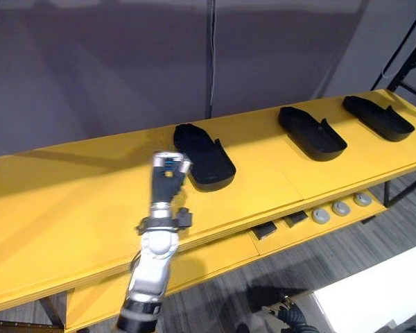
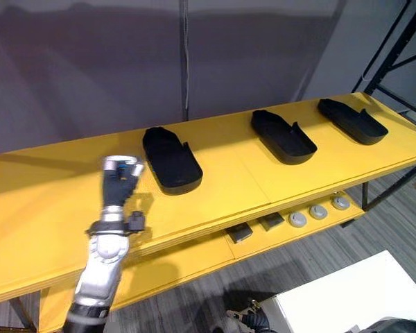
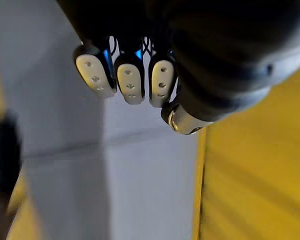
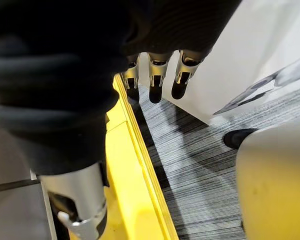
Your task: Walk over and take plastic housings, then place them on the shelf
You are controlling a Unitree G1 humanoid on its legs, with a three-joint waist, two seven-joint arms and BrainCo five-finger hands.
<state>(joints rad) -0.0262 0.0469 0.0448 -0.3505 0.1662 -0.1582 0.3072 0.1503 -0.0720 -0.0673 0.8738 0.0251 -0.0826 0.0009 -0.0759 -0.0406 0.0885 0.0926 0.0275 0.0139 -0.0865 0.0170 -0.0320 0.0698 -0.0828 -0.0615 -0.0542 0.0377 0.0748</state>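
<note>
Head views: the left hand (image 1: pixel 168 173) is raised over the yellow shelf (image 1: pixel 62 208), just beside the nearest housing (image 1: pixel 204 156) but apart from it. Three black housings lie in a row along the shelf, with bare board to the left.

Left wrist view: its fingers (image 3: pixel 131 82) are curled and hold nothing.

Right wrist view: the right hand (image 4: pixel 156 80) hangs with fingers straight and empty over the floor (image 4: pixel 195 165), beside the shelf's edge.

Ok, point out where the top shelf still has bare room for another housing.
Widest bare patch: the left end of the top shelf, from its edge to the left hand, which hovers beside the left housing. A narrower gap lies between the left housing and middle housing. The right end is tight: the right housing sits close to the middle one.
</note>
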